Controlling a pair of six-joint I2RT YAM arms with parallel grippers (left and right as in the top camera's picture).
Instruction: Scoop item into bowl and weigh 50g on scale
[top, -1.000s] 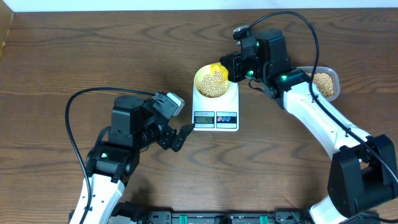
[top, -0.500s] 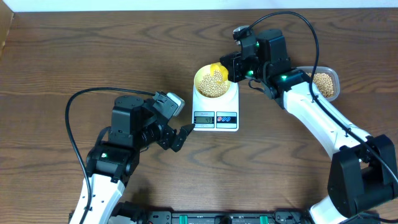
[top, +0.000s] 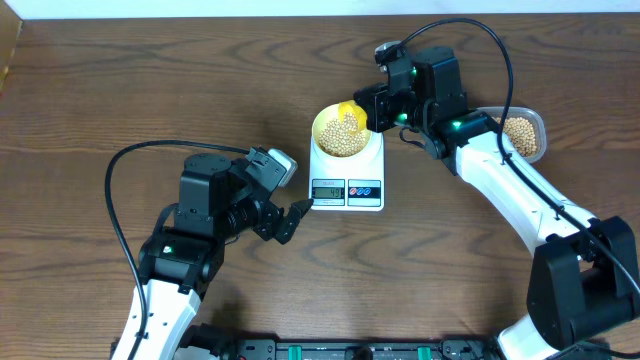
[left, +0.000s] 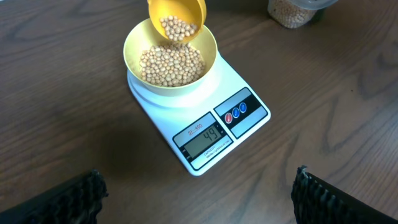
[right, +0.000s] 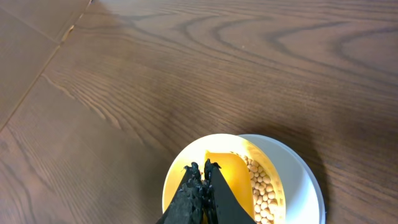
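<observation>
The pale-yellow bowl (top: 342, 133) stands on the white scale (top: 348, 172) and holds many tan beans (left: 171, 62). The scale's display (left: 203, 138) is lit. My right gripper (top: 372, 108) is shut on a bright yellow scoop (left: 177, 15), which is tilted over the bowl's far rim with a few beans in its mouth. In the right wrist view the shut fingertips (right: 200, 172) lie over the scoop (right: 230, 180) inside the bowl (right: 177, 171). My left gripper (top: 298, 212) hangs open just left of the scale's front, its fingers (left: 78, 196) wide apart with nothing between them.
A clear plastic container (top: 523, 135) with more beans sits at the right, behind the right arm. The dark wooden table (top: 120, 90) surrounds the scale. Black cables arc over both arms.
</observation>
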